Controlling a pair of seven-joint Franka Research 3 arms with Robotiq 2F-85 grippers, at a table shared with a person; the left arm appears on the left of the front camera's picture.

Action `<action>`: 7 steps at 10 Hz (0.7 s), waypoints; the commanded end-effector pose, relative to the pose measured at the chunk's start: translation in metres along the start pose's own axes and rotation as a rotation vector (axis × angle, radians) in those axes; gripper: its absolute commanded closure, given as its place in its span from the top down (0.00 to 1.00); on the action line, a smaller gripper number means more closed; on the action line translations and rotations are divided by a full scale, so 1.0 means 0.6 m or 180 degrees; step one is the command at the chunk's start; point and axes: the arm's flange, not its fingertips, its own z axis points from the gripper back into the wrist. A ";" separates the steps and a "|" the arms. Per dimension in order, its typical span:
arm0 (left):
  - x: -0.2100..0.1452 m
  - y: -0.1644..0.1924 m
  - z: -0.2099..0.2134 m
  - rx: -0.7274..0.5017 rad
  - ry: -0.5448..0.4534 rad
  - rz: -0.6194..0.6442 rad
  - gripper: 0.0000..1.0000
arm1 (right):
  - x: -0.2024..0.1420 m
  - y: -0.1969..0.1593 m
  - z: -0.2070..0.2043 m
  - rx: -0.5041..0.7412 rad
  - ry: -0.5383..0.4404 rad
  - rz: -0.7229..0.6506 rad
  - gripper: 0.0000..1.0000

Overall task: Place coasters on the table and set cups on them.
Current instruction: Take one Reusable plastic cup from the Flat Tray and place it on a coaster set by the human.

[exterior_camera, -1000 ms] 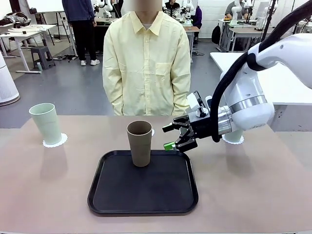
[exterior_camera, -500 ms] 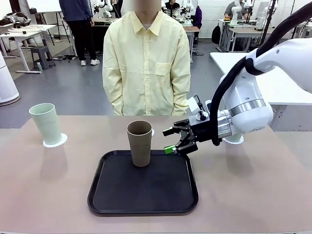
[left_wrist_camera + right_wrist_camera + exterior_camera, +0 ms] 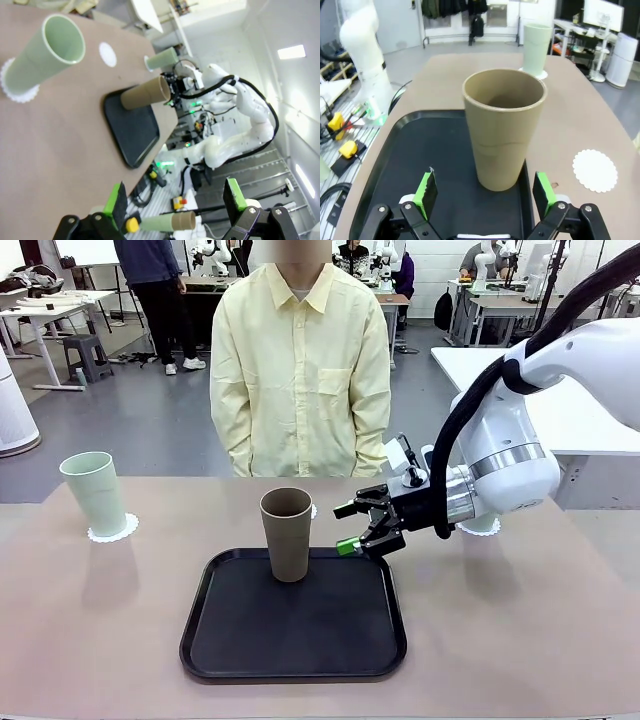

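Right arm reaching in from the right side, forearm level, wrist turned sideways, right end effector (image 3: 352, 528) pointing toward the middle, fingers spread wide and empty, left end effector (image 3: 174, 205) likewise spread wide, holding nothing

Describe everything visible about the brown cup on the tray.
The brown cup is a tall, tapered, handleless tumbler with a matte taupe finish, wider at its open rim than at its base, and looks empty in the right wrist view. It stands upright on the far part of the black tray, not on a coaster; an unused white scalloped coaster lies on the table beyond it. The right gripper hangs open beside it, fingers either side in the wrist view, not touching it.
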 end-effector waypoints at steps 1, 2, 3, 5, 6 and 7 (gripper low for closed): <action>-0.001 -0.002 0.001 -0.0009 -0.0019 -0.0007 1.00 | -0.011 -0.026 -0.019 -0.0332 -0.0261 -0.0223 1.00; -0.001 -0.002 0.001 -0.0009 -0.0019 -0.0007 1.00 | -0.015 -0.033 -0.027 -0.0459 -0.0315 -0.0236 1.00; -0.001 -0.002 0.001 -0.0009 -0.0019 -0.0007 1.00 | -0.022 -0.037 -0.038 -0.0523 -0.0308 -0.0225 1.00; -0.001 -0.002 0.001 -0.0009 -0.0019 -0.0007 1.00 | -0.035 -0.036 -0.056 -0.0373 -0.0302 -0.0248 1.00; -0.001 -0.002 0.001 -0.0009 -0.0019 -0.0007 1.00 | -0.041 -0.033 -0.060 -0.0307 -0.0292 -0.0255 1.00; -0.001 -0.002 0.001 -0.0009 -0.0019 -0.0007 1.00 | -0.045 -0.033 -0.061 -0.0289 -0.0262 -0.0242 1.00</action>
